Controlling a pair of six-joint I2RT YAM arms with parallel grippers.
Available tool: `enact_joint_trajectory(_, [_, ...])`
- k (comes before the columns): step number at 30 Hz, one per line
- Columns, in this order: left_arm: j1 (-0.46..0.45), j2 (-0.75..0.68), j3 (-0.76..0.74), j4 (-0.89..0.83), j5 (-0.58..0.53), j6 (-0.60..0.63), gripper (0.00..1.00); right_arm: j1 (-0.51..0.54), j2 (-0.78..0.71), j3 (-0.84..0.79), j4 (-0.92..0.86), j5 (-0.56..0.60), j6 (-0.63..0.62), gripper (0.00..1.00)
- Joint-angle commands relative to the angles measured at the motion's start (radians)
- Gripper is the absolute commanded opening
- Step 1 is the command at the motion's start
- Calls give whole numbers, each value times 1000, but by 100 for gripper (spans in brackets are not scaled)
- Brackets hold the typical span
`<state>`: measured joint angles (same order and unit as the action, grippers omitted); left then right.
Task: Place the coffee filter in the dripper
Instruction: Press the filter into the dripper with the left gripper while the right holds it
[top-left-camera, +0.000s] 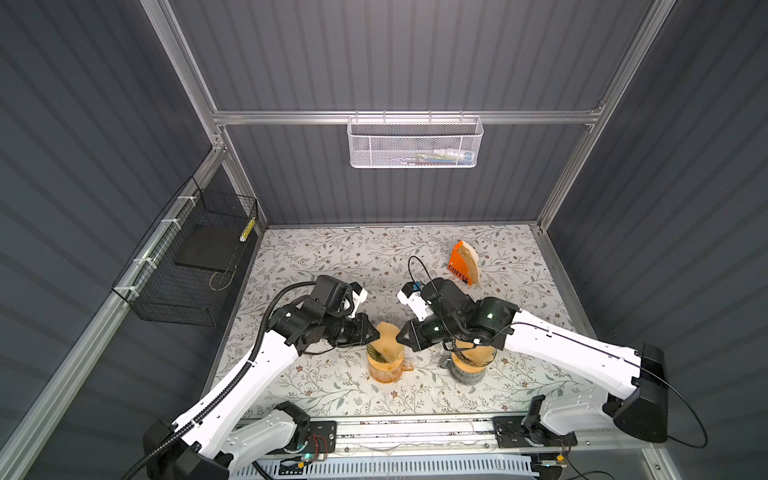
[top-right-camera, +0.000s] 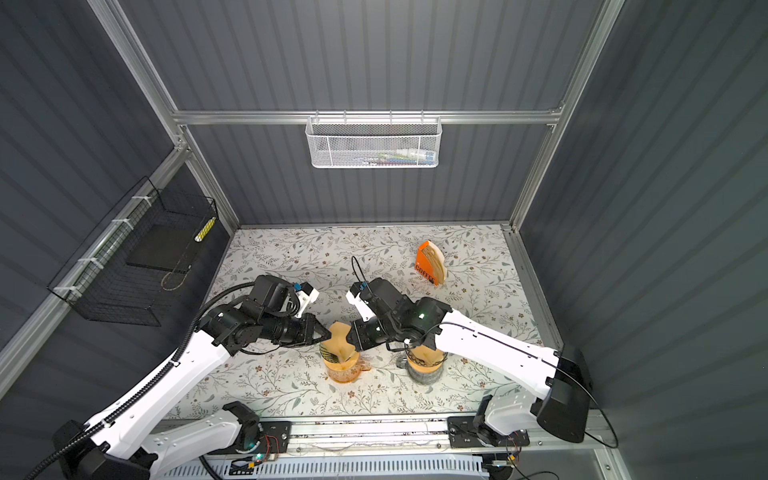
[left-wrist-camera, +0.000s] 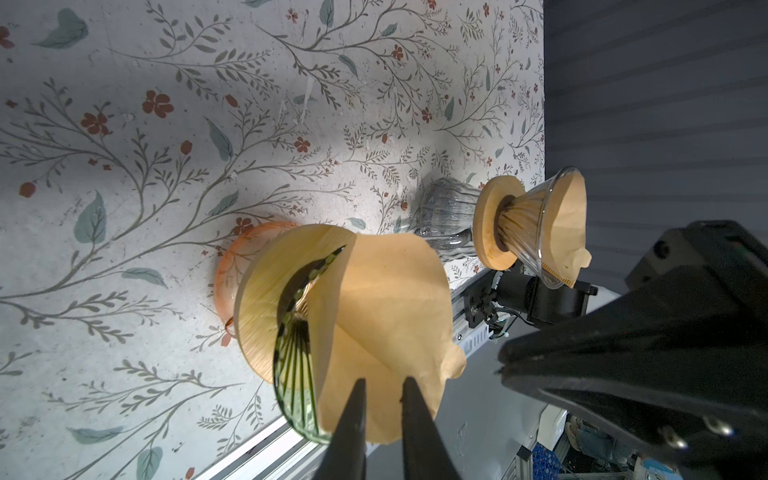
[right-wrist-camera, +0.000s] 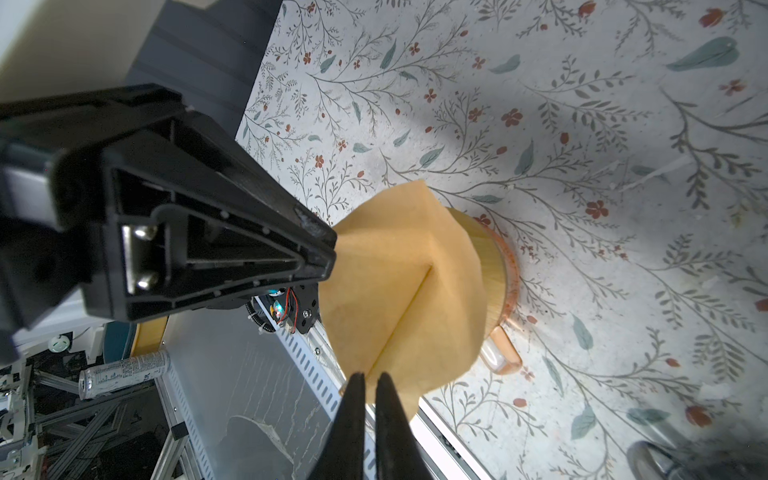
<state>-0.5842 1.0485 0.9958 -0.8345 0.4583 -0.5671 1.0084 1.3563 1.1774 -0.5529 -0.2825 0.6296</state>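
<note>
Pinching one coffee filter (left-wrist-camera: 382, 299), left gripper (left-wrist-camera: 384, 380) and right gripper (right-wrist-camera: 370, 376) both clamped; two drippers (left-wrist-camera: 291, 382) (left-wrist-camera: 536, 224).

Table (top-left-camera: 316, 257): pale top printed with twigs, leaves and small red flowers.
Near middle: orange glass jug (top-left-camera: 384, 372), upright, handle to the right.
Right of it: clear ribbed glass jug (top-left-camera: 467, 376), upright, near the orange one but apart.
Far right: orange holder (top-left-camera: 459, 266) lettered COFFEE, standing, brown papers inside.

coffee filter (top-left-camera: 390, 337) partly in dripper (top-left-camera: 373, 353), second dripper (top-left-camera: 478, 356) right, holder (top-left-camera: 460, 266) behind
</note>
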Motion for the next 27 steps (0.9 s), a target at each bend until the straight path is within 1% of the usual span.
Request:
enact_joint_trajectory(1, [-7,-28,-22,-43,19,25,18,10,-8,-38,-7,14,25,11])
enact_joint_trajectory(9, [-7,-22,-45,-40,8,30,18,13,13,-58,18,23,29,11])
enact_joint_trajectory(27, [-7,-6,-72,-23,-17,30,18,13,82,-46,44,14,9,11])
